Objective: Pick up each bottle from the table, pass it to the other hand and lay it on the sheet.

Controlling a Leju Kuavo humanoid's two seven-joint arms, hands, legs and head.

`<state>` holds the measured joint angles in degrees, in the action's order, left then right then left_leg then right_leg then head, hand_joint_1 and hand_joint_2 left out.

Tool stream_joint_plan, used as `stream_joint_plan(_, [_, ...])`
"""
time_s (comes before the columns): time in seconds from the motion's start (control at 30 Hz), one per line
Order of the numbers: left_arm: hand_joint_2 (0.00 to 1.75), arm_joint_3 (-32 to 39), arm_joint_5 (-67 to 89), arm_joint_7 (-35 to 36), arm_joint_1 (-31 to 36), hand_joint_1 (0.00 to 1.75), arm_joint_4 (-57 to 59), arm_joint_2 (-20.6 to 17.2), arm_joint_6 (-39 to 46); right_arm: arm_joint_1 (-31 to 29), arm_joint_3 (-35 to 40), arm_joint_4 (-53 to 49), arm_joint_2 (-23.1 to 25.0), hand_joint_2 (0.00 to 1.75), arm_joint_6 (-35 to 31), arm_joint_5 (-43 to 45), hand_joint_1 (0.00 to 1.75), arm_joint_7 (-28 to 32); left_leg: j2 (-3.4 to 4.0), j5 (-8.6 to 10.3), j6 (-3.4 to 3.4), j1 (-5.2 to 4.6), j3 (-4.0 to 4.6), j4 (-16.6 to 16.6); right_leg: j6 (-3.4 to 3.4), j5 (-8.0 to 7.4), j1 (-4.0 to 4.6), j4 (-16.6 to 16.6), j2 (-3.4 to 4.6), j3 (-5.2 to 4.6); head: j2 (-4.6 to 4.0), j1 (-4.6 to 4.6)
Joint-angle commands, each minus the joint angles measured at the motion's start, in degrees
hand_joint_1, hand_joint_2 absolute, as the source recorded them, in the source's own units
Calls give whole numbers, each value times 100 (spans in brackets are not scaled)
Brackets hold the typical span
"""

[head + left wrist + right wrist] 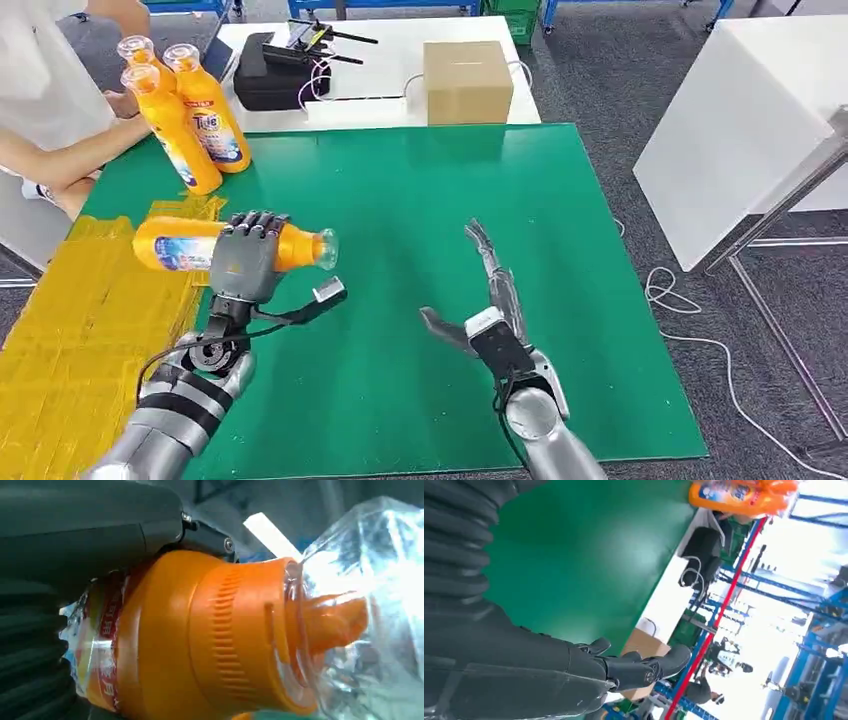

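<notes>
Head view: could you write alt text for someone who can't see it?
The robot's left hand holds an orange bottle sideways above a green mat, beside a yellow sheet. Its right hand is open, and three more bottles stand near a person's arm.

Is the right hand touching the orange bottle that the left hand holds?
Apart. In the head view the right hand is open over the green mat, with a clear strip of mat between it and the orange bottle gripped by the left hand.
</notes>
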<state>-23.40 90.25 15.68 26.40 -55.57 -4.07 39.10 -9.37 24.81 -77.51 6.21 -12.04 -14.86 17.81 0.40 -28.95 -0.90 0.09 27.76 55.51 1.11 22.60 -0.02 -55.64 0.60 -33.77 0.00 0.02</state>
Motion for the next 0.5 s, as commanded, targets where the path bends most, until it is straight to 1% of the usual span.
stream_joint_plan(0.03, [175,-1363,-25,275,1083,175,2384,-497,-112,-42,-186,-121,-244,175,69,65,0,1,-6,-1,4,4,-13,-4,2,1,3,5,-7,14,0,-2])
stream_joint_plan(0.07, [175,-1322,-25,223,1126,175,2543,-494,-245,-47,-171,-142,-258,175,75,63,0,4,-9,-1,3,6,-8,-2,2,2,5,5,-10,12,0,0])
stream_joint_plan(0.1, [175,-1317,-25,168,1189,175,2753,-497,-291,-46,-159,-168,-279,175,79,63,0,4,-17,-7,7,16,-23,-5,3,6,15,14,-19,31,0,-2])
stream_joint_plan(0.17, [175,-1015,-62,-42,1274,175,3116,-442,-332,-45,-151,-182,-310,175,100,53,0,12,-8,-2,2,8,-10,-1,3,3,9,4,-8,15,0,2])
stream_joint_plan(0.2, [175,-853,-44,-147,1325,175,3278,-418,-399,-36,-152,-189,-319,175,101,52,0,14,-13,-5,2,10,-16,-2,5,7,11,7,-12,25,0,2])
stream_joint_plan(0.23, [175,-748,-40,-186,1371,175,3411,-448,-541,-23,-151,-198,-335,175,103,52,0,14,2,-4,2,6,-12,-3,5,3,6,2,2,16,0,0])
stream_joint_plan(0.3, [175,-487,-60,-287,1466,175,3672,-519,-813,-28,-139,-199,-374,175,122,59,0,21,8,-2,2,7,0,1,2,0,5,-1,6,4,0,0])
stream_joint_plan(0.37, [175,-195,-290,-425,1463,175,3805,-591,-949,-22,-149,-208,-398,175,130,83,0,17,2,-2,4,6,-1,1,2,2,5,-1,0,5,0,0])
stream_joint_plan(0.47, [175,135,-513,-520,1375,175,3888,-686,-938,-3,-152,-224,-421,175,135,116,0,16,11,-2,4,6,1,0,1,-1,5,1,9,2,0,0])
stream_joint_plan(0.5, [175,288,-626,-539,1292,175,3857,-704,-768,17,-155,-242,-437,175,133,133,0,17,9,-2,3,6,1,-1,1,-1,5,1,8,2,0,0])
